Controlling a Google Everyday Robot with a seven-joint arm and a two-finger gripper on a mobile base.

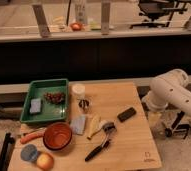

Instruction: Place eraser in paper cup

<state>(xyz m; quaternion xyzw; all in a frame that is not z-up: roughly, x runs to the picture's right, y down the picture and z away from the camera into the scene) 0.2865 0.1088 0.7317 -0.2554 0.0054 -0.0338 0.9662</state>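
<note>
The gripper [176,123] hangs off the right edge of the wooden table [120,94], low beneath the bent white arm [170,92]. Its jaws stand wide and hold nothing.

No brand or label can be read; a small dark mark [148,156] at the table's near right corner is too small to make out.

The eraser [126,114] lies flat on the table, left of the gripper in the camera view and apart from it, closer to it than anything else on the table. Further left, the paper cup [78,90] stands upright just beside the green tray [44,83], with a small metal object [84,104] in front of it. A black-handled utensil [98,150] lies nearer the front edge, and an orange bowl [57,136] sits below the tray.
</note>
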